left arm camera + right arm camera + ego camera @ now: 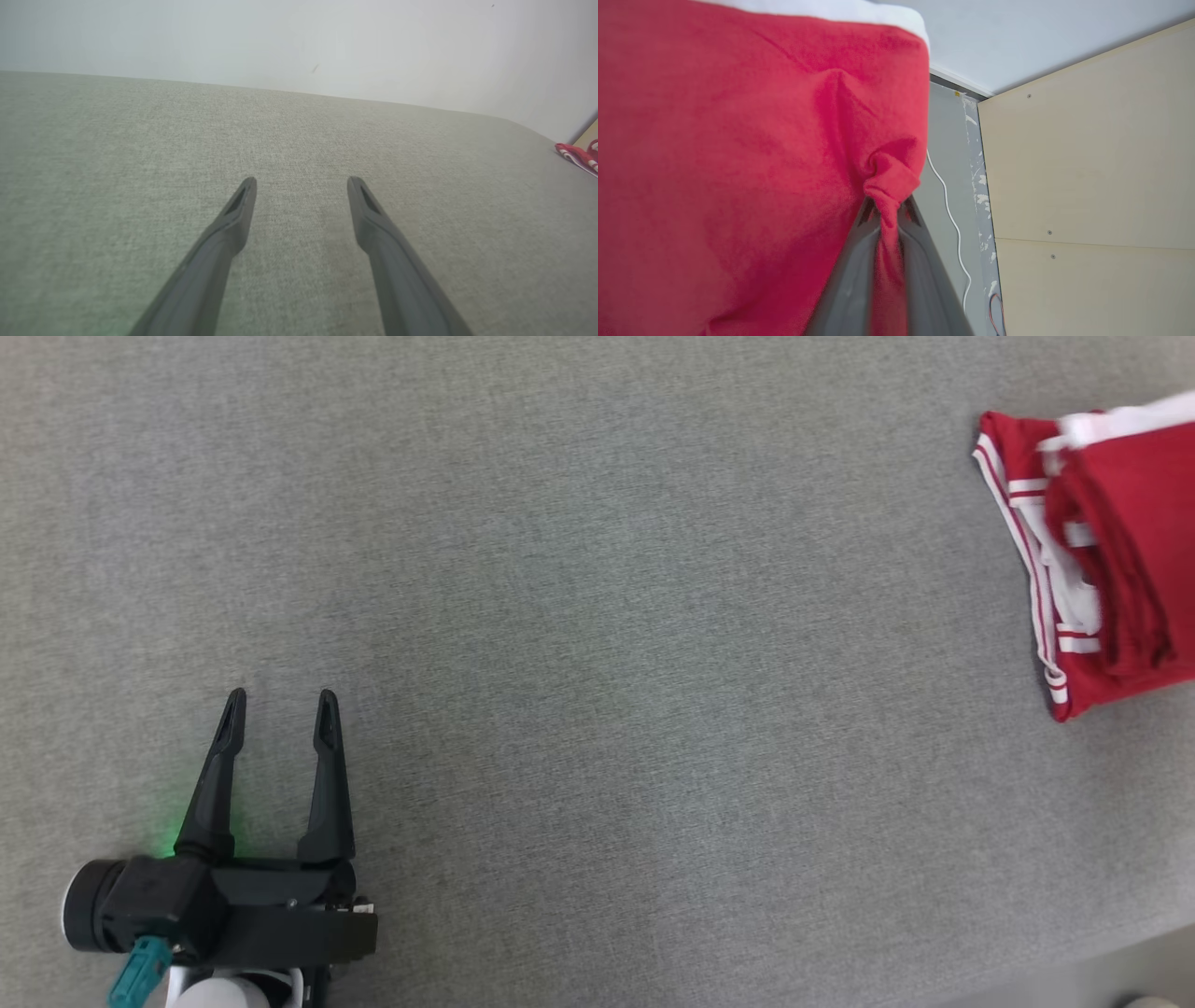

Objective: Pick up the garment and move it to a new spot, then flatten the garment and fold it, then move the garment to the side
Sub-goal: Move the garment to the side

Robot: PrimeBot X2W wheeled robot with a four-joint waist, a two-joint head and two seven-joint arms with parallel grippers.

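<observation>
Garment lies at three o'clock from the left gripper, its long axis running twelve-to-six. Right gripper pinches its cloth; the left gapes empty.

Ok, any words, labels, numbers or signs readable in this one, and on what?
None readable.
Small pale tag on the black housing behind the left jaws: too small to read.
Red fabric garment with white stripes: no lettering shows.
Grey woven surface, beige panel: blank.

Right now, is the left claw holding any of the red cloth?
No, the left gripper hangs open over the bare grey surface, with the red garment far off to its right.
</observation>
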